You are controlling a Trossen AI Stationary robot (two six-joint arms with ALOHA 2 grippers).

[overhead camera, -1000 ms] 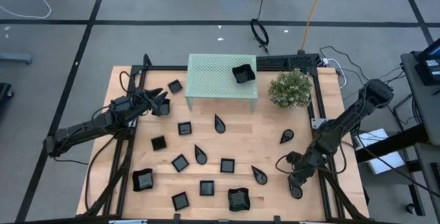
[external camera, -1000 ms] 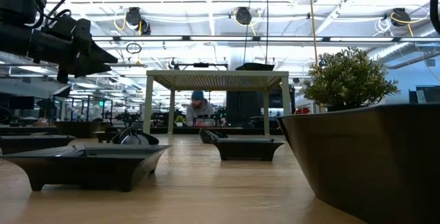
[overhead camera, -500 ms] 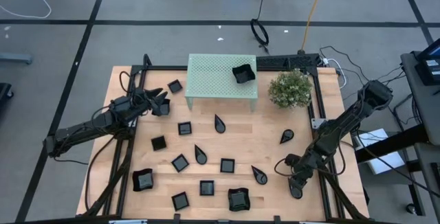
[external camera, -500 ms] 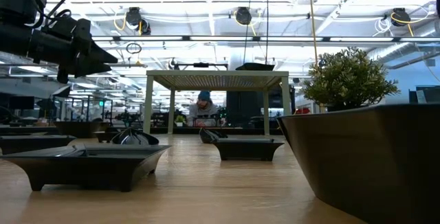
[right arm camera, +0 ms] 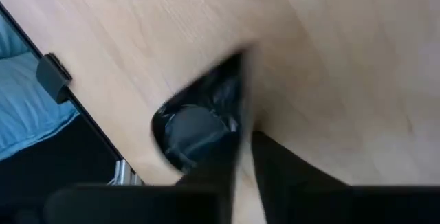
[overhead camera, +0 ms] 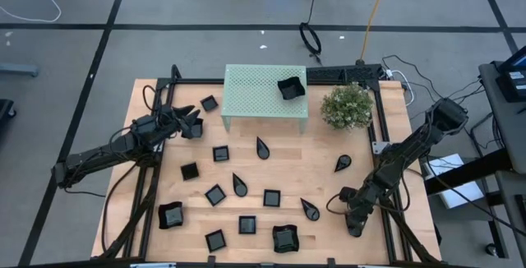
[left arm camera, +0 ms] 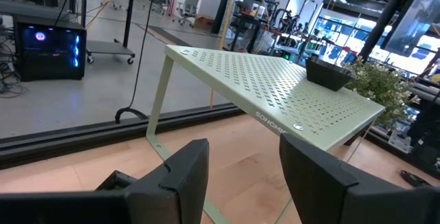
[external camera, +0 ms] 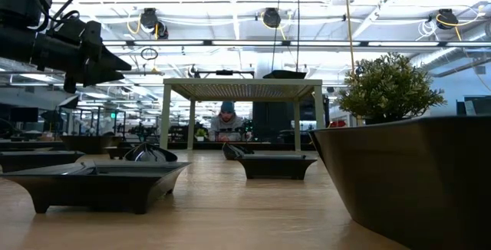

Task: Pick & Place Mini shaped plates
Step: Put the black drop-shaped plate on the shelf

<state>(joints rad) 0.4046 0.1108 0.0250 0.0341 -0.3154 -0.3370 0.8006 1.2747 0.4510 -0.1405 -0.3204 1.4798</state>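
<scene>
1. At the left of the high view, the left gripper hovers above the bench, jaws spread and empty, just beside the mint-green stand; a black square dish lies under it.
2. In the centre, small black plates are scattered across the bench: a square plate, a teardrop plate below the stand, another square lower down, each well apart from its neighbours.
3. Along the lower edge sit two larger curved-rim plates, close to the bench's front rim.
4. On top of the stand, at its upper right corner, rests one black dish.
5. To the right stands the bushy plant, near the upper right rim.
6. At the lower right, the right gripper is down at the bench by its right edge; the right wrist view shows its jaws pinching the rim of a teardrop dish lying beside the bench's border.
</scene>
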